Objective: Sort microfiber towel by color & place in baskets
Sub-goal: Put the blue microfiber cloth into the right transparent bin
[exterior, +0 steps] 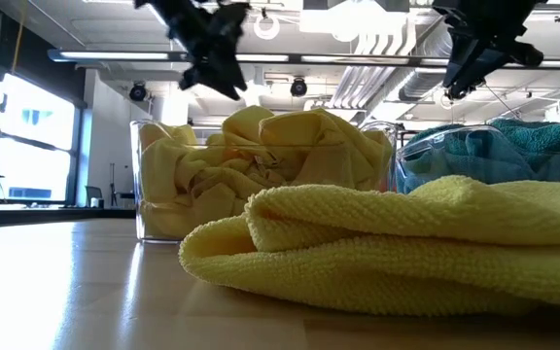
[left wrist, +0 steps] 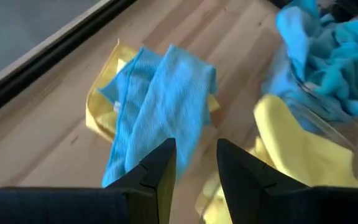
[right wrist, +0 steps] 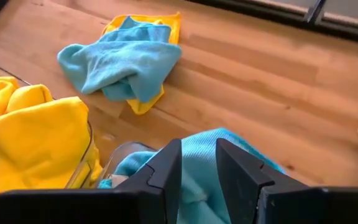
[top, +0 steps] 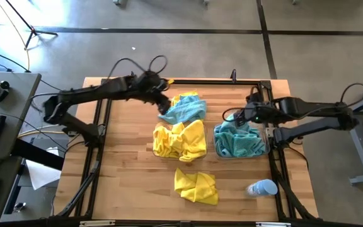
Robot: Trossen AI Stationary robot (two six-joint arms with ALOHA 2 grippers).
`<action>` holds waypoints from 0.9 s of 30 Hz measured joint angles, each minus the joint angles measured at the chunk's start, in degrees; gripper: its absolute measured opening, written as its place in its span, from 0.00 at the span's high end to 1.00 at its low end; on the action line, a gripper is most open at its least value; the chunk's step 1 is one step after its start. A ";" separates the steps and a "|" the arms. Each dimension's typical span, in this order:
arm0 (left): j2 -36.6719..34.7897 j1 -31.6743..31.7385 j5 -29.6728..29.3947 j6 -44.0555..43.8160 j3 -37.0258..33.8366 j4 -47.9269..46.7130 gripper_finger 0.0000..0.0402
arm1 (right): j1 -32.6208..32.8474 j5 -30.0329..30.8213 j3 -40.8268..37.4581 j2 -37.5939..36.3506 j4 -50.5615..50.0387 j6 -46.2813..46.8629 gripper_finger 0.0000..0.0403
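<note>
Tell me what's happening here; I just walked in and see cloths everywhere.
Two arms are sorting towels by colour. The yellow basket and blue basket are already piled full. The left gripper, open, hovers by a blue towel lying on a yellow one; the right gripper is over the blue basket. Another yellow towel lies loose near a bottle.
</note>
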 joint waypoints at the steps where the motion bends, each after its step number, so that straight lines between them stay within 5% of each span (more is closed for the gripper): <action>1: 2.10 0.07 -0.16 0.65 1.62 -0.08 0.74 | -0.59 -0.06 0.00 -0.37 0.28 -1.55 0.77; 15: 29.40 0.26 -1.08 13.21 20.72 -5.40 0.74 | -5.47 -1.16 -0.02 -0.26 2.88 -13.48 0.77; 27: 42.00 0.26 -1.50 19.48 23.60 -6.13 0.74 | -5.47 -1.22 -0.02 -0.26 2.84 -14.46 0.77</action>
